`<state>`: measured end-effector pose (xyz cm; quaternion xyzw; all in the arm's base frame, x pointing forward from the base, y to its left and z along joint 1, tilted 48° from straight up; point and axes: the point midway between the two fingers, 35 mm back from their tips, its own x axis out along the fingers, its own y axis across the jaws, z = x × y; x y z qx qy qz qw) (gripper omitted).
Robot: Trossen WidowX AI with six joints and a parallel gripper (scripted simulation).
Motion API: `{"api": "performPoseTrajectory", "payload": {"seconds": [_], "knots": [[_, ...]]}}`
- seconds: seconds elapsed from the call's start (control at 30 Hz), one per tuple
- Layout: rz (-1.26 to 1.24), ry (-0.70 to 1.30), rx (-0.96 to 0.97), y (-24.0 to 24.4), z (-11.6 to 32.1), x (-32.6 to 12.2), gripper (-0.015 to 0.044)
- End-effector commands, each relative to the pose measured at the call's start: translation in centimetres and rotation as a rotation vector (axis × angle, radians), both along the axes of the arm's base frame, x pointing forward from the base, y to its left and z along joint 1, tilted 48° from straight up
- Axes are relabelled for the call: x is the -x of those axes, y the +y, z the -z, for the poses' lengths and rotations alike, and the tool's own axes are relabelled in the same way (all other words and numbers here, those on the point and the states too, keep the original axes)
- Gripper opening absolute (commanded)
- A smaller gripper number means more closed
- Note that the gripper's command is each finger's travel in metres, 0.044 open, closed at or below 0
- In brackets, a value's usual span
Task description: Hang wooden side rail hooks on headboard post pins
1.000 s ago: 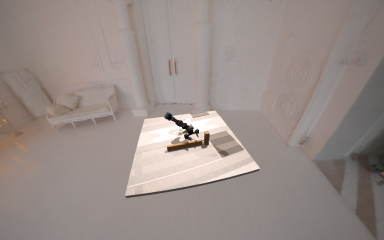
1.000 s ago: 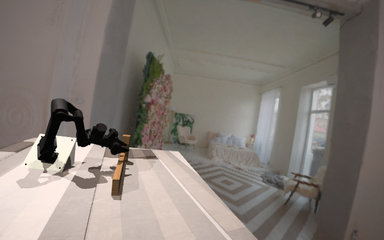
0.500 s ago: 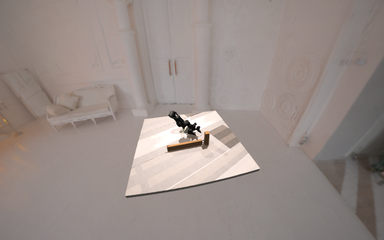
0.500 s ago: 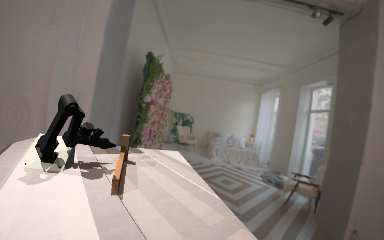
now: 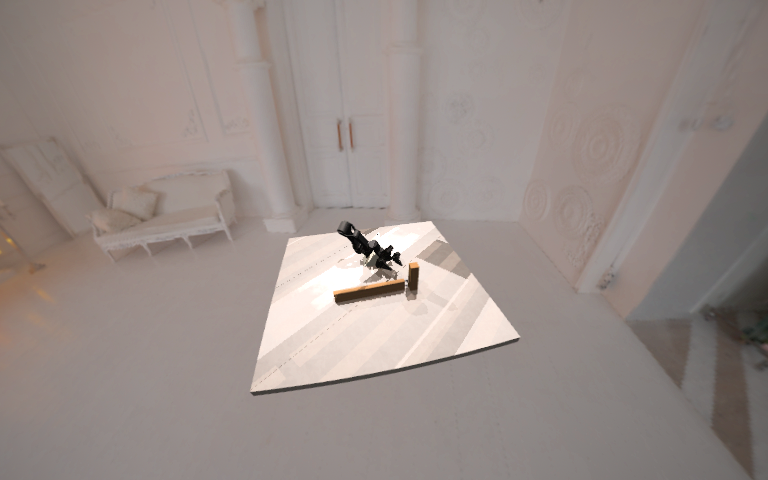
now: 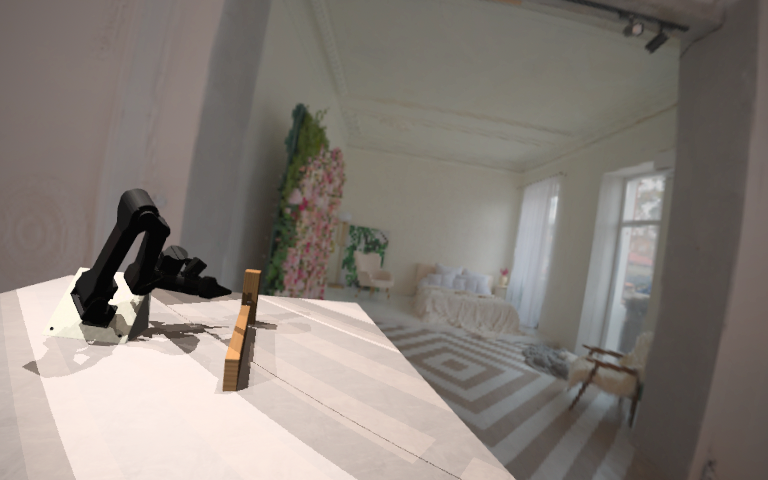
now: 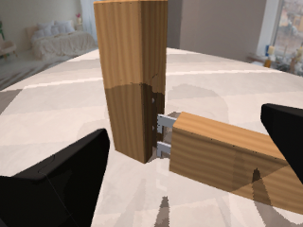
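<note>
The wooden side rail (image 5: 369, 292) (image 6: 236, 345) (image 7: 227, 153) lies along the table, its hook end beside the upright headboard post (image 5: 414, 278) (image 6: 252, 288) (image 7: 124, 61). In the wrist view a gap separates the rail's wood from the post. The upper steel hook (image 7: 168, 121) and lower steel hook (image 7: 165, 148) reach the edge of the post's shaded slot face. Two small pale spots, likely the pins, show left of the hooks and a little higher; contact is unclear. My gripper (image 5: 396, 266) (image 7: 185, 124) is open and empty, on the arm's side of rail and post, touching neither.
The table (image 5: 351, 345) (image 6: 147, 418) carries the arm's pale mounting block (image 6: 62, 318) behind the gripper. The post stands upright close in front of the fingers, with the rail running to the right in the wrist view. The table's edge shows beyond the post.
</note>
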<state>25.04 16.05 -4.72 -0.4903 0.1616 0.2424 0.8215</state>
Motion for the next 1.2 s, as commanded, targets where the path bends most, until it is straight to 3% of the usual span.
{"api": "performPoseTrajectory", "payload": {"seconds": [0.0,0.47,0.87,1.17], "knots": [[0.0,-0.002,0.006,-0.1,0.0,0.0,0.044],[-0.054,0.218,0.128,2.6,1.6,-4.2,0.044],[-0.168,0.499,0.295,2.6,-3.2,-6.7,0.044],[-0.174,0.515,0.302,2.5,-3.7,-6.7,0.044]]}}
